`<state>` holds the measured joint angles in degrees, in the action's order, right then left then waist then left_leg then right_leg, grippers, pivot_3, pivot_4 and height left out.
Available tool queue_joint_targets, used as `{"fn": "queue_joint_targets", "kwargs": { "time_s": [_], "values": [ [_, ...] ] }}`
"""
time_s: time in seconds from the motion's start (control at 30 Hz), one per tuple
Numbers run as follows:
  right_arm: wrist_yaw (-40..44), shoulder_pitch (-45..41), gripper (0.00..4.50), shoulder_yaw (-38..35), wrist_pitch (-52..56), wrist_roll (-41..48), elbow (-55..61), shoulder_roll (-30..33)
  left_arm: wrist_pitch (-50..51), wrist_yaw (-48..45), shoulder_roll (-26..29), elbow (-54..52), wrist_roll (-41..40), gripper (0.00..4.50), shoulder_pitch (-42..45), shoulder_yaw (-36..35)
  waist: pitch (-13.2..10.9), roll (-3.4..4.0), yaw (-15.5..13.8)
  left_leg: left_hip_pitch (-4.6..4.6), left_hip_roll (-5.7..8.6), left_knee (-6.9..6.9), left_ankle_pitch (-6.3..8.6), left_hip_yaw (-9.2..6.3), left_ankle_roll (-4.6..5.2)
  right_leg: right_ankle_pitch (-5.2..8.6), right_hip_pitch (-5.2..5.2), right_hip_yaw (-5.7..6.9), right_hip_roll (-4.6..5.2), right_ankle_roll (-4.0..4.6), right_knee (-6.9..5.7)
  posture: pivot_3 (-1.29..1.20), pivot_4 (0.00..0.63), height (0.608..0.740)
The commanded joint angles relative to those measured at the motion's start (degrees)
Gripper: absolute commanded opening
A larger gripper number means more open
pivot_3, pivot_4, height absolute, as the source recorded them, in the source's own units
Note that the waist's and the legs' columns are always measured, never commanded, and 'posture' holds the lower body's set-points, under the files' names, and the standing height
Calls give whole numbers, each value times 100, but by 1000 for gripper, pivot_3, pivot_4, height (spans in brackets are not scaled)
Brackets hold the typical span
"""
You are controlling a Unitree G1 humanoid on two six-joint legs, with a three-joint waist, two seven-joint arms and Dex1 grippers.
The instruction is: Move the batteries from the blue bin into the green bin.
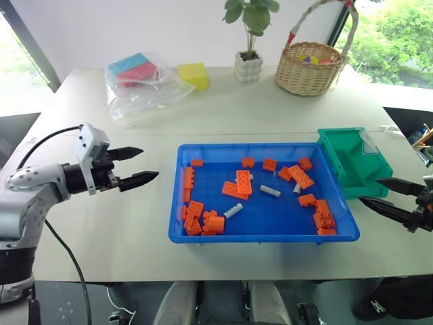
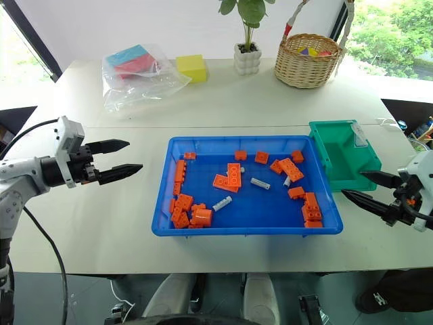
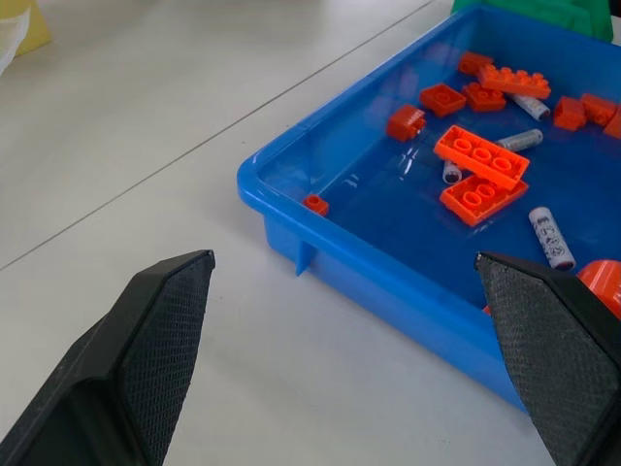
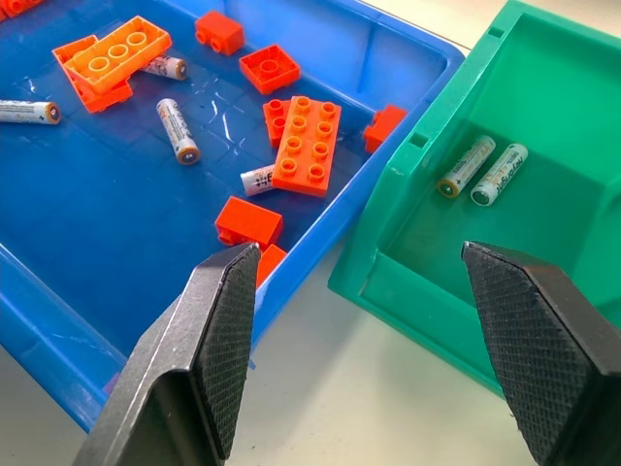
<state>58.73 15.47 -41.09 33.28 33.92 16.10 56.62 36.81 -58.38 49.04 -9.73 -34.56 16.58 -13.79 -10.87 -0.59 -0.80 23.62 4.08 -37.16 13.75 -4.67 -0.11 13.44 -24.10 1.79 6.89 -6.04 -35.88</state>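
While both arms waited outside the blue bin (image 1: 177, 203), the head views showed the left claw (image 1: 139, 166) and right claw (image 2: 362, 188) spread and empty, probably between picks. Batteries (image 3: 551, 236) lay among orange bricks (image 3: 480, 155) in the left wrist view. Two batteries (image 4: 482, 171) already rested inside the green bin (image 4: 543, 78), seen from the right wrist.

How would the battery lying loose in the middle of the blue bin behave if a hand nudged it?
The battery is a smooth, thin cylinder lying on its side, so it would probably roll across the blue bin's flat floor. It looks rigid, and likely slippery to pinch. The nearby bricks may stop it.
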Motion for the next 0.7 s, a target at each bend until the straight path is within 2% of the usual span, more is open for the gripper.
{"fn": "queue_joint_targets", "kwargs": {
  "time_s": [0.03,0.7],
  "values": [
    [-20,-6,3402,-232,-20,13,144,-22,11,-62,98,-113,-106,4500,76,-72,0,0,-1,0,0,0,0,0,0,0,0,0,0,0,0,0,150,702],
    [-14,-234,3402,-321,56,-52,226,210,78,59,-67,-396,-349,4500,91,-29,0,0,0,0,0,-1,0,1,0,0,0,0,0,0,-1,0,150,702]
  ]
}}
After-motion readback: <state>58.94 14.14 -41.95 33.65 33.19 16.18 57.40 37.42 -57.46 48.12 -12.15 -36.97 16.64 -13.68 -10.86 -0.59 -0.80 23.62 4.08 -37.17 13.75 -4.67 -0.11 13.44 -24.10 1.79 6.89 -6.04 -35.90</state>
